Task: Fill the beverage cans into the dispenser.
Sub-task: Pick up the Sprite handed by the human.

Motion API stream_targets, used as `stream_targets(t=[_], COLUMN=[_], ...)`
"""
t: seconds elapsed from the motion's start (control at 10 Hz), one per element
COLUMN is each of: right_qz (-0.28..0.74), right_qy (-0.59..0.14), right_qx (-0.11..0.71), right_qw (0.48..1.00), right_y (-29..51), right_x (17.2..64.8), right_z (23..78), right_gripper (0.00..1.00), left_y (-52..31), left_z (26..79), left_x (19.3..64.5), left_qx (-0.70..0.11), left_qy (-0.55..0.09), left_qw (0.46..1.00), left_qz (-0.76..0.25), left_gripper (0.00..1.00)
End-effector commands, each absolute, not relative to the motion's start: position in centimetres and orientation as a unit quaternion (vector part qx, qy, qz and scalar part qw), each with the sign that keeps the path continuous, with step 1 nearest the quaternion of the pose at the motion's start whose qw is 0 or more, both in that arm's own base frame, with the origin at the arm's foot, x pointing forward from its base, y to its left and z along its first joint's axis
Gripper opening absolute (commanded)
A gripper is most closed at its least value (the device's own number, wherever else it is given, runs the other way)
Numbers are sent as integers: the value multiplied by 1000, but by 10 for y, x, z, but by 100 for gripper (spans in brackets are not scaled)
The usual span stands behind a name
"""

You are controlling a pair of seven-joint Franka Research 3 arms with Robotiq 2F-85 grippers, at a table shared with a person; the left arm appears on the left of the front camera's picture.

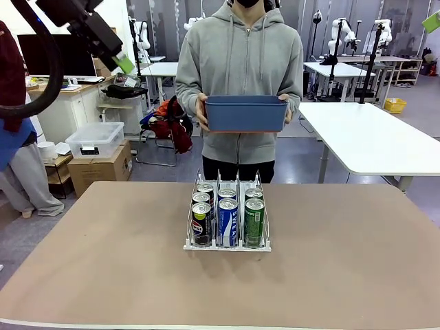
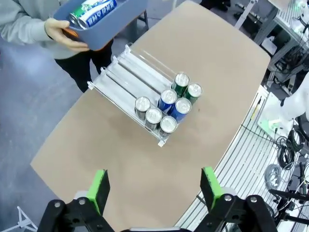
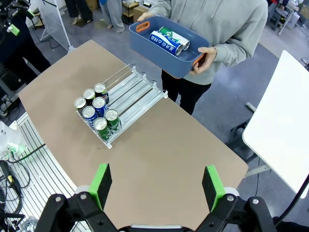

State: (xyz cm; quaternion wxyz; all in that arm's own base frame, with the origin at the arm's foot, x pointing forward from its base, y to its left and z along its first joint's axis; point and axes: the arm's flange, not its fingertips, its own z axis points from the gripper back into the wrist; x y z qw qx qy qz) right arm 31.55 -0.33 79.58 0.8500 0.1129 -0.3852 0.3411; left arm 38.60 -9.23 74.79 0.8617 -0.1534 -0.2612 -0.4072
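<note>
The clear dispenser (image 1: 227,248) stands in the middle of the brown table. Several beverage cans (image 1: 227,221) fill its near end: black Pepsi on the left, blue Pocari in the middle, green on the right. From above, the cans (image 2: 167,104) crowd one end and the dispenser's (image 2: 129,73) far lanes are bare. More cans (image 3: 169,39) lie in a blue bin (image 3: 159,62) held by the person. My left gripper (image 2: 154,191) hangs open high above the table. Somewhat higher, my right gripper (image 3: 157,186) is open, and both are empty.
The person stands at the far edge, holding the blue bin (image 1: 246,115) in both hands above the dispenser's back end. My left arm (image 1: 89,27) hangs at the upper left. White tables, boxes and chairs stand beyond the brown table (image 1: 357,261).
</note>
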Motion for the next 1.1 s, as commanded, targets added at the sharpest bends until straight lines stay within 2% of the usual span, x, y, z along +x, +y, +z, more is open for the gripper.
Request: stream_targets(t=[0.0, 0.2, 0.3, 1.0], right_qz=[342, 342, 342, 342], right_qy=[-383, -383, -383, -383], right_qx=[116, 116, 116, 116], right_qw=[850, 850, 850, 850], right_y=[-3, -3, -3, -3], right_x=[315, 315, 315, 315], right_z=[795, 795, 795, 795], right_gripper=[100, 100, 100, 100], left_y=[-79, -88, -81, -81], left_z=[750, 732, 759, 759], left_x=[381, 383, 381, 381], left_qx=[-182, -128, -163, -163], left_qy=[-293, -299, -285, -285], left_qw=[839, 863, 853, 853], left_qz=[-422, -388, -405, -405], left_gripper=[100, 100, 100, 100])
